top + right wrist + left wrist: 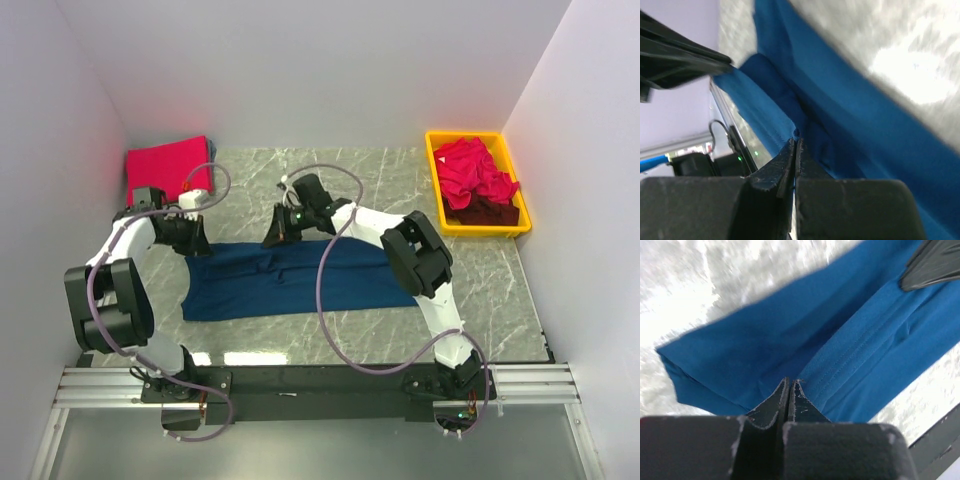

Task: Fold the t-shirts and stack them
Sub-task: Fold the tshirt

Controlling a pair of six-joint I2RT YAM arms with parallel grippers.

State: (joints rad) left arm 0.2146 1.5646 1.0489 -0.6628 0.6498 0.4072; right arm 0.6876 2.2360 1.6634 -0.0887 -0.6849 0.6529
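Note:
The navy blue t-shirt point(290, 280) lies spread across the middle of the table, folded lengthwise. My left gripper point(190, 238) is at its far left edge, jaws shut on the blue cloth point(850, 340), as the left wrist view point(790, 382) shows. My right gripper point(278, 232) is at the far edge near the middle, also shut on a bunched fold of the shirt point(850, 120), as the right wrist view point(796, 141) shows. A folded red-pink t-shirt point(168, 165) lies at the back left. More red-pink t-shirts point(470, 170) and a dark maroon one point(490, 212) lie crumpled in the bin.
The yellow plastic bin point(436, 190) stands at the back right against the wall. White walls close in the table at the left, back and right. The arms' black base rail point(320, 380) runs along the near edge.

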